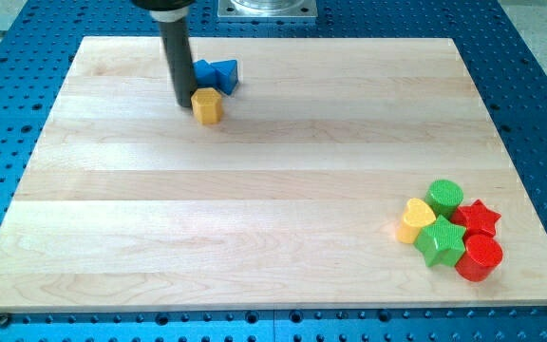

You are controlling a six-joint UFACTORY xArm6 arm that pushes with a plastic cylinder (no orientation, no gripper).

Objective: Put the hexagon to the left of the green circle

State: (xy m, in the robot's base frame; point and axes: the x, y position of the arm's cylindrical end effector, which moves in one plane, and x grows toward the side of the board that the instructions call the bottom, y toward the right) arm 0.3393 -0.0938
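A yellow hexagon block point(207, 105) sits near the view's top left of the wooden board point(254, 209). My tip point(184, 103) stands right next to the hexagon's left side, seemingly touching it. A green circle block point(444, 198) sits far off at the view's lower right, at the top of a cluster of blocks. A blue block point(218, 74), of two pointed parts, lies just above and right of the hexagon, partly behind my rod.
Around the green circle lie a yellow heart point(415, 220), a green star point(442, 241), a red star point(479, 218) and a red circle point(480, 258), all packed together. The board lies on a blue perforated table point(539, 95).
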